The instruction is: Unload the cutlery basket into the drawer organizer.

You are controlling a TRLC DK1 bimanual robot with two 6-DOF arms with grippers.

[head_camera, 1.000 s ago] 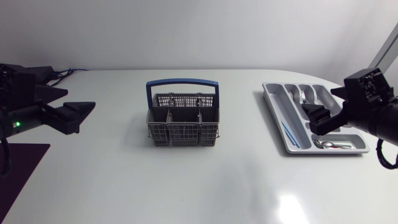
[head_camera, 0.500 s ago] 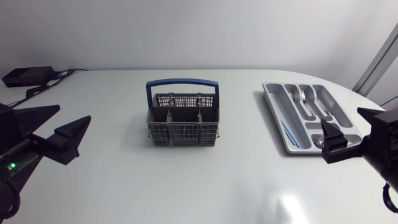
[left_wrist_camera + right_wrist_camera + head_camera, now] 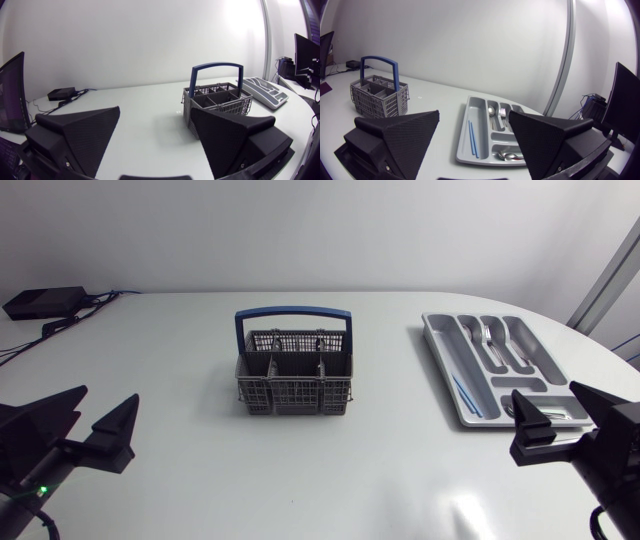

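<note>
A grey cutlery basket [image 3: 294,375] with a blue handle stands upright mid-table; no cutlery shows above its rim. The grey drawer organizer [image 3: 445,352] lies to the right, holding spoons and forks [image 3: 490,338], thin blue sticks [image 3: 465,394] and a spoon [image 3: 535,413]. My left gripper [image 3: 105,402] hovers open and bare near the front left, well short of the basket [image 3: 217,97]. My right gripper [image 3: 545,394] stands open and bare just in front of the organizer [image 3: 462,140], with the basket [image 3: 380,97] far off beside it.
A black box [image 3: 45,302] with cables lies at the table's back left corner. Bare white tabletop surrounds the basket and stretches between it and the organizer.
Both arms have drawn back toward the table's front edge. The right gripper has left its place over the organizer; the left gripper has dropped lower left. Both stayed open.
</note>
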